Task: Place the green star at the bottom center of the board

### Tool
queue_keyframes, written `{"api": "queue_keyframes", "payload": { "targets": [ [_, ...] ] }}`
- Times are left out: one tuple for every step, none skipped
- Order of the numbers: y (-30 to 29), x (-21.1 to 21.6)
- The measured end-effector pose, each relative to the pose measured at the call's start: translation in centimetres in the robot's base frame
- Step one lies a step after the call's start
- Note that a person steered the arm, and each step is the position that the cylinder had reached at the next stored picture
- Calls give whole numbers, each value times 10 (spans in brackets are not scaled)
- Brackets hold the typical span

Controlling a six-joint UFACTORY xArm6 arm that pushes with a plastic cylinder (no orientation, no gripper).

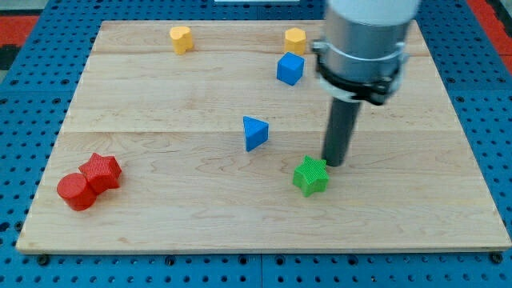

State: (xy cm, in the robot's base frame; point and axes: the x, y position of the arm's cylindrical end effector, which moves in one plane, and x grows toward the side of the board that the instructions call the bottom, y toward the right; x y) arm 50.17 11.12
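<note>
Push under way toward the worktop's bottom centre.
My tip, gripping nothing, touches the green star's upper right; next, shove down-left.

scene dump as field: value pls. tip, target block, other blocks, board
tip: my tip is down at the board, just to the upper right of the green star, close to or touching it
target: green star, right of centre, lower half of the board
blue blocks: blue triangle near centre; blue cube above it, to the right
yellow blocks: yellow block top, left of centre; yellow hexagon top, right of centre
red blocks: red star and red cylinder, touching, lower left
board: wooden board
</note>
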Motion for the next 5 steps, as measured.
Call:
{"api": "queue_keyframes", "payload": {
  "targets": [
    [-18, 14],
    [-101, 12],
    [-139, 46],
    [-110, 24],
    [-3, -4]
  ]
}}
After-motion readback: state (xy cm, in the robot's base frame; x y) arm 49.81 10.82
